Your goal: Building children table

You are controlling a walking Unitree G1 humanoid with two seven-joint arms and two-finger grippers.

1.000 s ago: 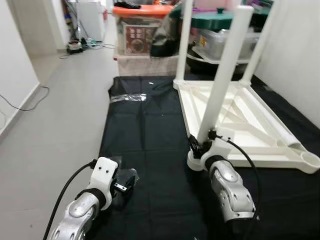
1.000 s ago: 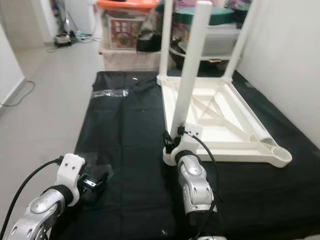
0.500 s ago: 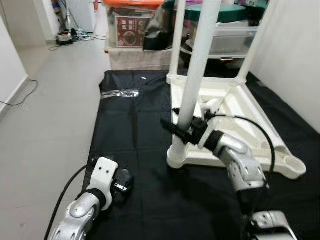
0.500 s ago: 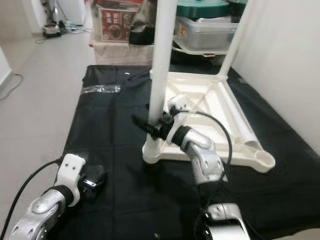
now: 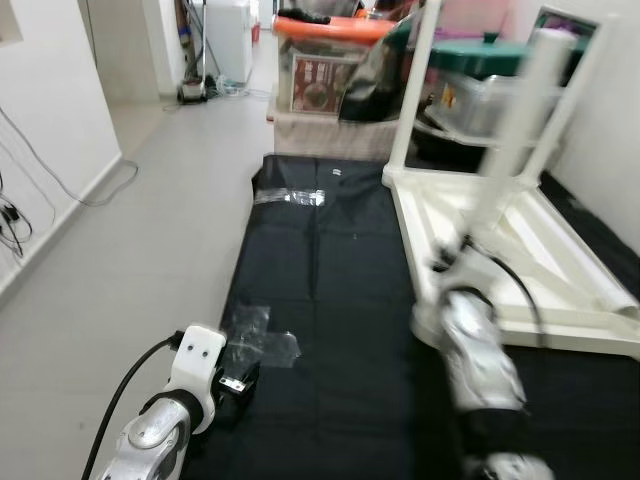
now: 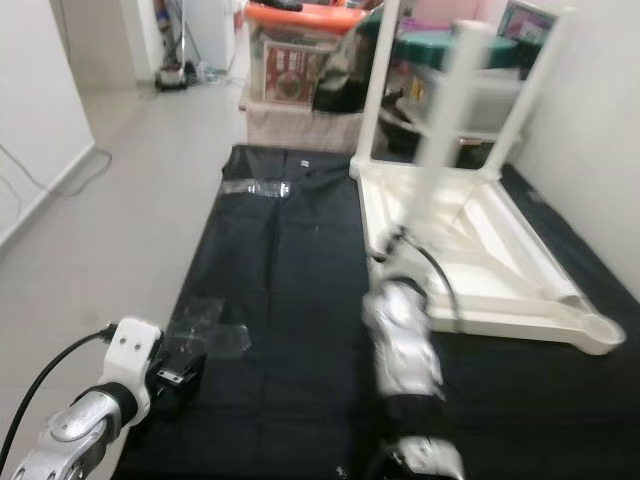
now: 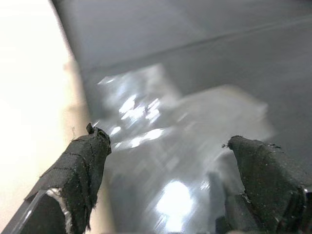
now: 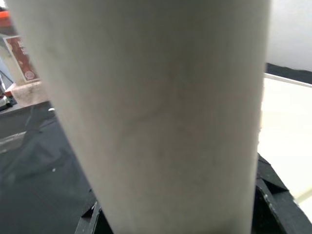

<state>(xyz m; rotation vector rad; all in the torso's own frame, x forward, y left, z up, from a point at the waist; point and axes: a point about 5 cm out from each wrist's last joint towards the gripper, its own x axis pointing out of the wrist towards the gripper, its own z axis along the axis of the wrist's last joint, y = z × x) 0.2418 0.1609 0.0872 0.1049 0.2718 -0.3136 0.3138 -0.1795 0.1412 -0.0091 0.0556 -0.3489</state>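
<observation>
Between my right gripper's (image 5: 452, 283) fingers, I am clamping the white table leg (image 5: 515, 135) low near its socket on the upturned tabletop (image 5: 560, 300), likely seating it upright, while my left gripper (image 7: 170, 161) is hovering spread open over plastic wrap (image 5: 258, 335).

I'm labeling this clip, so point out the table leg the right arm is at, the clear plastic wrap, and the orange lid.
Table leg (image 6: 442, 130), right eye view, mid shaft.
Plastic wrap (image 5: 262, 341), left eye view, centre.
Orange lid (image 5: 335, 27), left eye view, front edge.
</observation>
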